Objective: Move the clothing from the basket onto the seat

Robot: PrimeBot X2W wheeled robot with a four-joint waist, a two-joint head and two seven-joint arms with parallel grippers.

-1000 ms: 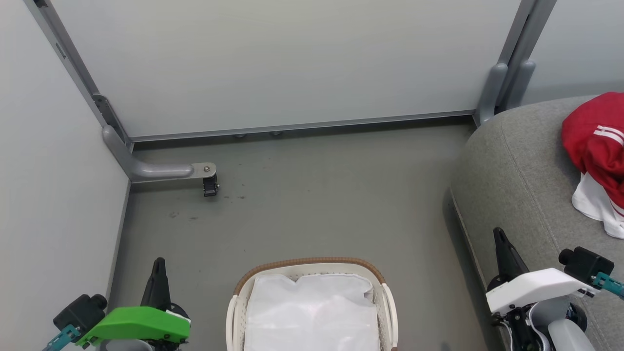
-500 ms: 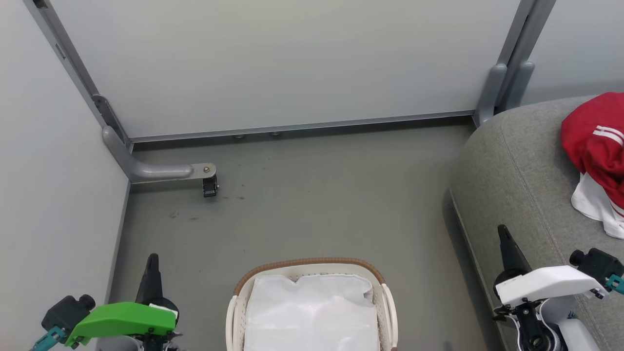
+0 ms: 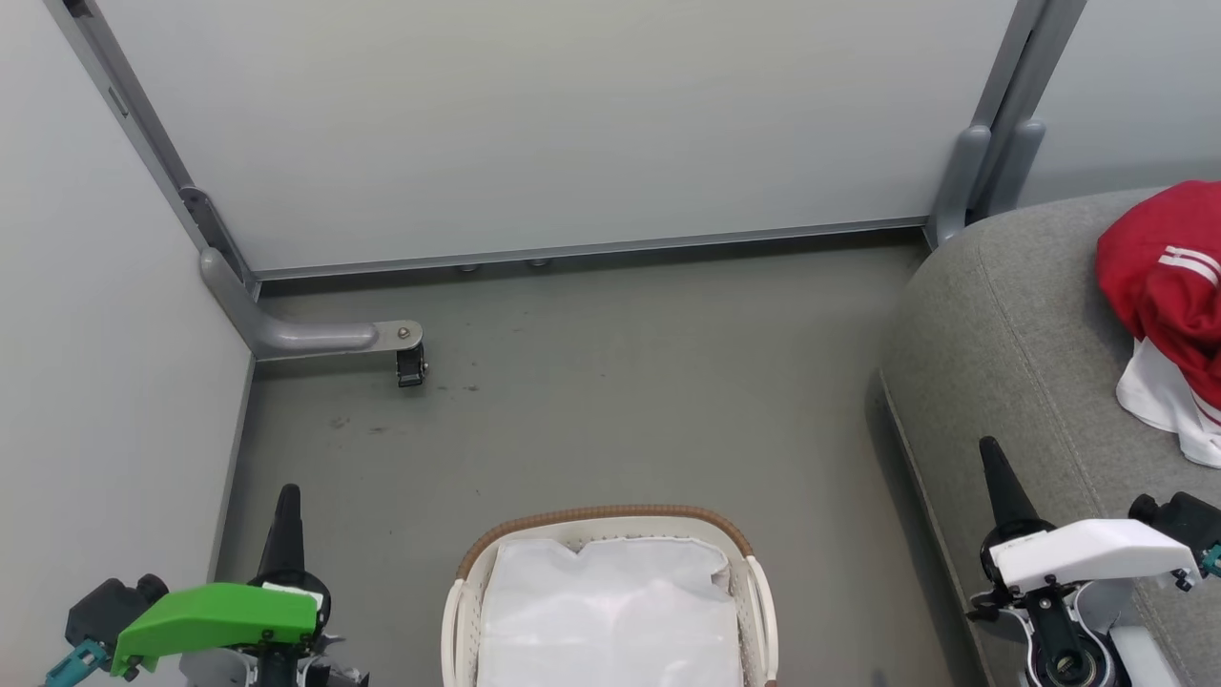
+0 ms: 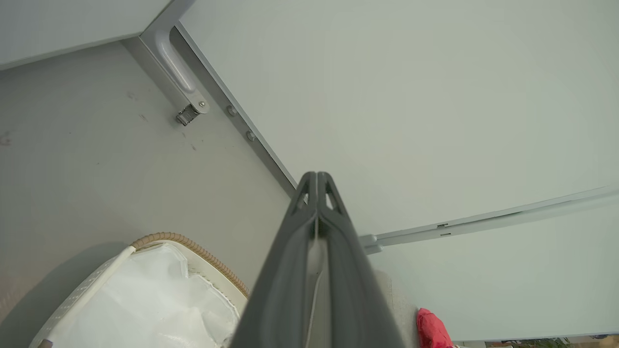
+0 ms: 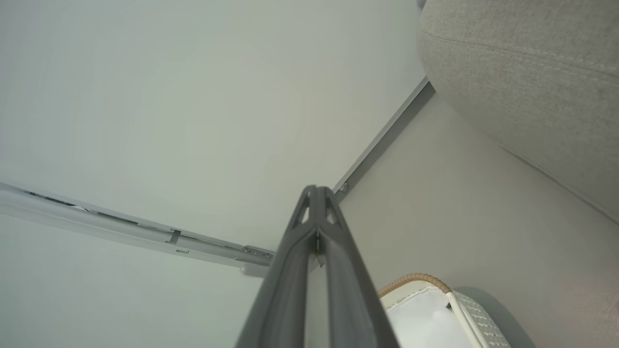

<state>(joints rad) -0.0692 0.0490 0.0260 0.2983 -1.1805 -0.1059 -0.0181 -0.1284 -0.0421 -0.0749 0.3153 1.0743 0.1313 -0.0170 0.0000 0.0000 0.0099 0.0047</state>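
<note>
A bare grey floor [image 3: 620,382], boxed in by pale partition panels [image 3: 572,124], sets the scene. Nearest the head camera, at lower left, the left gripper [image 3: 287,496] points up the view from under a green wrist cover [image 3: 219,615]. Its two dark fingers are pressed together with nothing between them. At lower right the right gripper [image 3: 992,458], under a white wrist cover [image 3: 1087,553], is likewise pressed together and empty. It appears against the near left edge of the seat [image 3: 1011,334].

Between the two grippers, cut off by the bottom of the view, the basket [image 3: 610,515] stands on the floor. Its brown braided rim curves around a crumpled white sheet [image 3: 610,611] lying inside.

Further back on the right, the grey upholstered seat rounds off at its far corner. The clothing [image 3: 1169,277], a red heap with white stripes and a white panel trailing toward the camera, lies on the cushion at the right edge of the view, well apart from both grippers and from the basket.

Beyond, a grey bracket [image 3: 324,334] with a small black castor at its end reaches out from the left partition. Two grey posts [image 3: 992,162] rise at the far corner beside the seat.
</note>
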